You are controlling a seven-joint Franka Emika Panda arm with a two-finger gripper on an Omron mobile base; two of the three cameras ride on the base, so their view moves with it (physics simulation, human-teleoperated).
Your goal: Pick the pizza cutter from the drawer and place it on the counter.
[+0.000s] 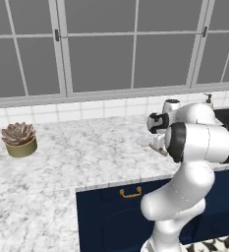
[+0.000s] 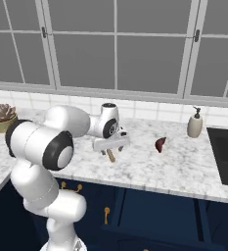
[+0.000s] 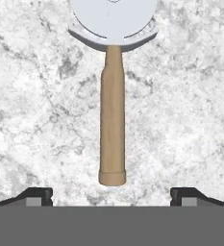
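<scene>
The pizza cutter (image 3: 112, 115) lies flat on the marbled counter (image 3: 180, 96), with its silvery disc blade at the top of the hand view and its tan wooden handle pointing toward me. My gripper (image 3: 111, 198) hovers just above the handle's end. It is open, with the fingertips (image 3: 36, 197) wide apart on either side and nothing between them. In the right base view the gripper (image 2: 110, 147) hangs over the counter (image 2: 149, 169), and the cutter's handle (image 2: 110, 156) pokes out beneath it. The navy drawer (image 2: 154, 211) sits below the counter edge.
A small dark red object (image 2: 160, 144) lies right of the gripper. A beige soap dispenser (image 2: 195, 123) stands by the dark sink (image 2: 225, 152). A potted succulent (image 1: 19, 139) sits at the far left. Windows and a tiled wall close off the back.
</scene>
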